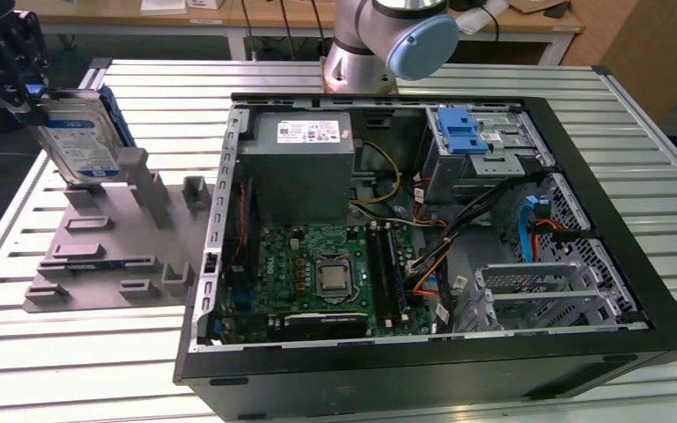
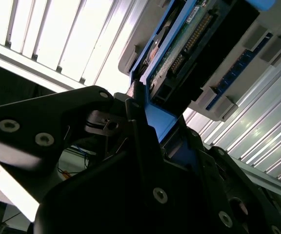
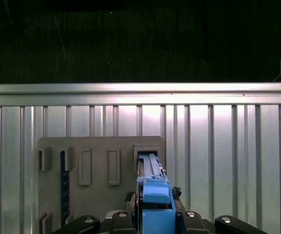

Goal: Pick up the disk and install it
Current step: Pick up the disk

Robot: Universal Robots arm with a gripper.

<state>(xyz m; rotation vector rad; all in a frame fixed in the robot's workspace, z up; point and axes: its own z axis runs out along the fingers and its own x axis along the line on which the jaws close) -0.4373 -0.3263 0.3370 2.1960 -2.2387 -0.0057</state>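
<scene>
Black metal fingers (image 2: 139,132) are clamping both sides of the blue plastic bracket framing the disk (image 1: 80,141), a flat rectangular silver metal hard drive; the gripper (image 1: 31,88) is holding it by its upper edge, standing upright, over the flat grey plastic fixture plate (image 1: 98,238); that plate is lying on the slatted aluminium table (image 1: 56,370), off the exterior view's left of the open black computer case (image 1: 433,370); whether the drive's lower edge is sitting in the plate's slot or hanging just above it, I cannot tell. The exterior view is showing the drive's broad face with its white-and-blue label, the print too small to read; the second wrist view is showing a green circuit board and a row of connector pins on the drive; the first wrist view is looking along its thin edge toward the plate. Inside the case, the large grey power-supply box (image 1: 303,159) is carrying a white sticker, likewise unreadable, near the grey metal drive cage (image 1: 474,141) with a blue latch.
</scene>
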